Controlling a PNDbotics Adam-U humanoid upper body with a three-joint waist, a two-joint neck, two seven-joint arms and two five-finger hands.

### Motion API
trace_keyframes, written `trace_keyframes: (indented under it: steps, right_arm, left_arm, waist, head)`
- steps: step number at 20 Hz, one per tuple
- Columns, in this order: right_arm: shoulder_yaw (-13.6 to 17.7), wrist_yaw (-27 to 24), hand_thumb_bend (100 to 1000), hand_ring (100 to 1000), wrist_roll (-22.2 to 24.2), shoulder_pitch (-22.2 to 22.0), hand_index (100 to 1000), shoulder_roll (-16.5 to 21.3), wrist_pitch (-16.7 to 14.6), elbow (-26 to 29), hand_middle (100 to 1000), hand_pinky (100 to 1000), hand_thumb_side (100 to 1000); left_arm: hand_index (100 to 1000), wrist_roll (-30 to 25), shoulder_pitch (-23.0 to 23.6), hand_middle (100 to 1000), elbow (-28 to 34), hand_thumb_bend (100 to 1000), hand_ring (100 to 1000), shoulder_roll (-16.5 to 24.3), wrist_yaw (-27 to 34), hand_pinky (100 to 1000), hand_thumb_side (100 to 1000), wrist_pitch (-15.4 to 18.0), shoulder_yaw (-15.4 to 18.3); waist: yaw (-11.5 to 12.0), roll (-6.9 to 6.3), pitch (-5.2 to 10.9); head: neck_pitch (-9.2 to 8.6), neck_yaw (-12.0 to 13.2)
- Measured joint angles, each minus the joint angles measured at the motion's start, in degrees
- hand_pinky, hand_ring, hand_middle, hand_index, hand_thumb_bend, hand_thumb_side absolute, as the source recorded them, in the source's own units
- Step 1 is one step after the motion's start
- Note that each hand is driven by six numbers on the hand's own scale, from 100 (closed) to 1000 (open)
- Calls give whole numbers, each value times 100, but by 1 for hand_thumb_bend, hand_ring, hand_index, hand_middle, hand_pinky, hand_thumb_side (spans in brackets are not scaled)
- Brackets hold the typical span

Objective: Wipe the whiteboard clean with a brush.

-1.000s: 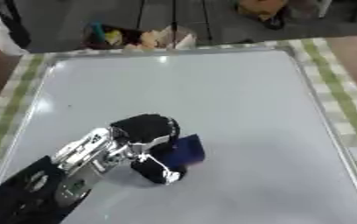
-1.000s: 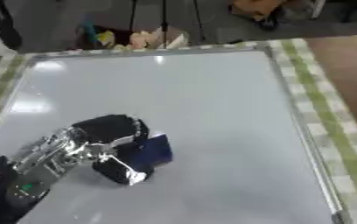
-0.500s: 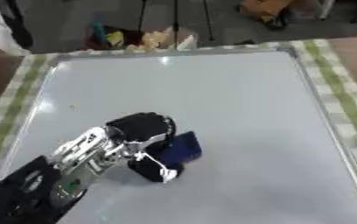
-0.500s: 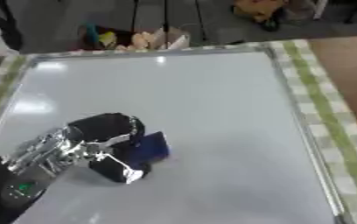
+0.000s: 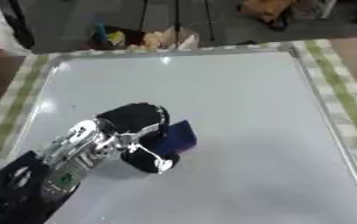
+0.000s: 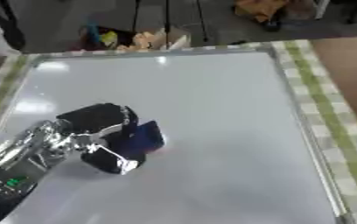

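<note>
The left hand [image 5: 132, 131] has its fingers curled round a dark blue brush [image 5: 175, 137] (only one end shows), held just above the whiteboard [image 5: 243, 92], left of its middle, atop a checked tablecloth [image 6: 323, 109].

A silver-framed whiteboard [image 5: 235, 87] lies flat in front of me on a green-and-white checked cloth, its pale surface bare of visible marks and catching glare near the far edge at 12 o'clock. The brush [image 5: 175, 136], a small dark-blue block, is held just above the board at about 8 o'clock from its centre, tilted, with its blue end pointing toward 2 o'clock. My left hand [image 5: 135, 131] curls around it from the 8 o'clock side.
</note>
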State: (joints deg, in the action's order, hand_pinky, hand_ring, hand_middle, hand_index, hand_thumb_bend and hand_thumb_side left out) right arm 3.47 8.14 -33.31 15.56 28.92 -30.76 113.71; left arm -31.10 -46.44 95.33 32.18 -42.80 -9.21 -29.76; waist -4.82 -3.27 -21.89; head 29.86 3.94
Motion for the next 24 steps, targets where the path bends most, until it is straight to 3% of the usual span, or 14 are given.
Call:
trace_keyframes:
  steps: [10, 19, 20, 21, 24]
  right_arm:
    - [-1, 0, 100, 697, 0, -21, 784, 0, 0, 0, 555, 745, 816]
    - [-3, 14, 100, 697, 2, -21, 785, 1, -3, 0, 552, 746, 819]
    - [-4, 22, 100, 697, 2, -21, 785, 0, -3, 0, 552, 747, 805]
    - [-5, 30, 100, 697, 2, -21, 785, 0, -3, 0, 551, 747, 819]
    - [-19, 41, 100, 697, 2, -20, 786, -3, -3, 0, 550, 747, 819]
  left_arm:
    - [178, 137, 93, 481, 49, 213, 518, 409, 138, 423, 396, -298, 471]
    - [175, 436, 105, 467, -326, 194, 509, 688, 245, 415, 396, -576, 1014]
    - [176, 465, 104, 467, -391, 100, 509, 705, 281, 415, 366, -605, 1077]
    - [175, 490, 101, 467, -446, 192, 508, 721, 307, 414, 396, -631, 1129]
    - [174, 586, 95, 465, -642, 186, 506, 738, 365, 410, 396, -705, 1286]
  waist:
    - [-6, -13, 0]
    - [-49, -14, -32]
    - [-54, -14, -41]
    - [-59, -14, -44]
    - [-75, -14, -81]
  head:
    - [0, 9]
    - [-24, 158]
    - [-27, 182]
    - [-30, 204]
    - [-76, 265]
